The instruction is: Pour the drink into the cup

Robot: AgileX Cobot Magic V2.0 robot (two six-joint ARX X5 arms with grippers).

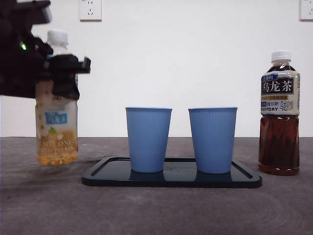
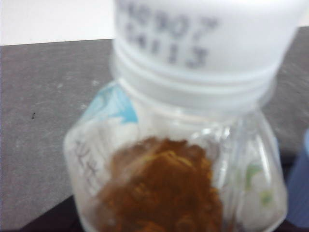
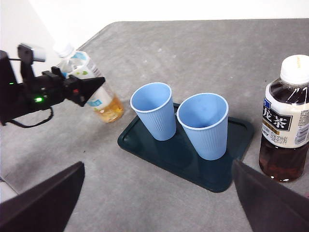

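The left gripper (image 1: 66, 73) was clenched on the upper body of the pale tea bottle (image 1: 56, 127), holding it upright and lifted clear of the table (image 1: 156, 210), off to the side of the black tray (image 1: 171, 178); the bottle's white cap (image 1: 57, 36) appeared to be on, and the left wrist view showed that cap close and blurred above amber liquid. From there the nearer blue cup (image 1: 148, 139) stood on the tray, with the second blue cup (image 1: 212, 139) just beside it but not touching, and the dark oolong tea bottle (image 1: 279, 112) stood on the table beyond the tray's far end. The right gripper (image 3: 154, 212) hung released above the table, well back from the cups, its jaws spread wide. To do this step well, the bottle would probably need carrying level until its neck sat above the nearer cup's mouth, then tipping slowly so the stream fell inside the rim. The cups looked light and could topple if the bottle brushed them, so the approach should stay above rim height. With the cap apparently on, nothing could actually flow until it was removed, which seemed the real snag.
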